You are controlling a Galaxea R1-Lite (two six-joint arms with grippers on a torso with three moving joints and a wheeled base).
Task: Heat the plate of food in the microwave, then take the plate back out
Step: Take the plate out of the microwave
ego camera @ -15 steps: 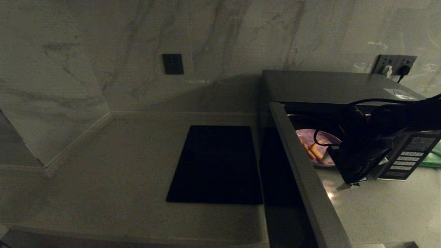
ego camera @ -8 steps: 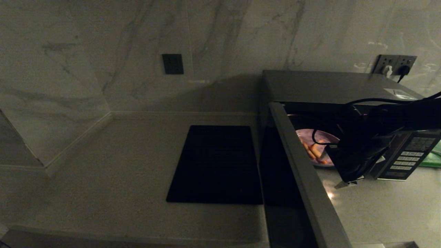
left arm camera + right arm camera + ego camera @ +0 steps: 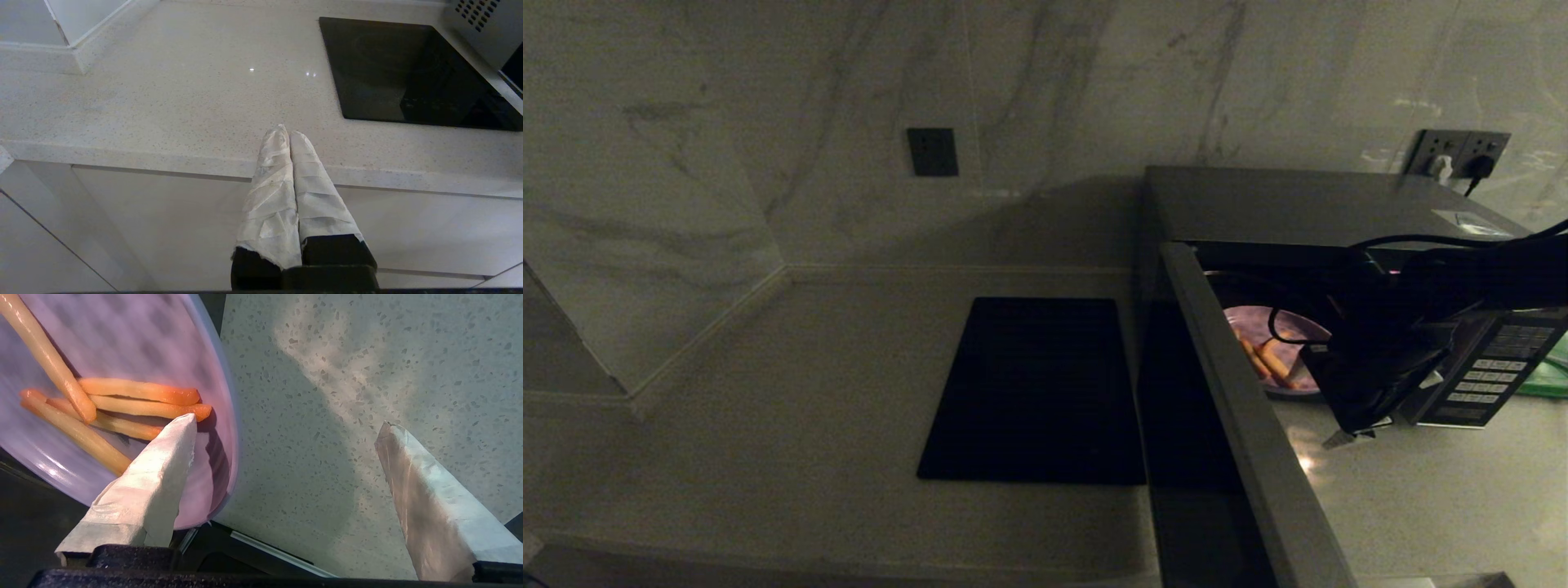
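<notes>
Right tool point(image 3: 286, 428) spread wide astride the plate of food's point(image 3: 135, 343) rim at the microwave point(image 3: 1307, 204) mouth

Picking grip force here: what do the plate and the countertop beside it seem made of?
The plate of food: probably plastic, glossy and slightly translucent lilac with soft highlights. The countertop: likely polished quartz or stone, pale with fine dark speckles and a sheen.

Right arm point(image 3: 1462, 286): black housing, black cables looped along it, small pale tab at lower end. Right gripper point(image 3: 286, 428): two tapered fingers point(image 3: 163, 473) wrapped in creased white tape, mounted on black base. Left gripper point(image 3: 289, 134): same build, long pointed fingers point(image 3: 271, 192) in wrinkled white tape, ragged tape edge at black blocky mounts.
</notes>
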